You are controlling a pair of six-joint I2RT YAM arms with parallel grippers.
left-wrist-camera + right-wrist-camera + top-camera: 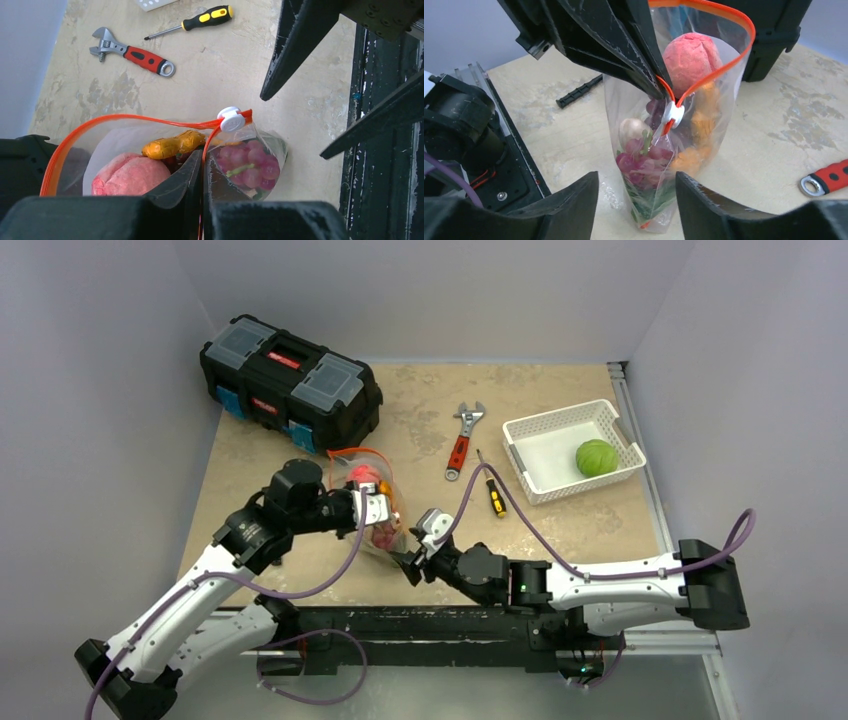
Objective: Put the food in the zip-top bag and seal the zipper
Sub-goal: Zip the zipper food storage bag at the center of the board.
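Observation:
The clear zip-top bag (659,165) stands upright on the table, also seen in the top view (383,525). It holds a pink-red fruit (691,56), orange pieces (696,135), a grape bunch (250,162), a small white bulb and leafy greens (651,197). My left gripper (204,162) is shut on the red-orange zipper (729,20) just beside its white slider (671,114). The rest of the mouth gapes open. My right gripper (636,176) is open, with both jaws short of the bag, not touching it. A round green cabbage (596,457) lies in the white basket (528,430).
A black toolbox (290,380) stands at the back left, close behind the bag. A red-handled wrench (463,440) and a yellow-black screwdriver (492,495) lie between the bag and the basket. The arms' black base rail (440,625) runs along the near edge.

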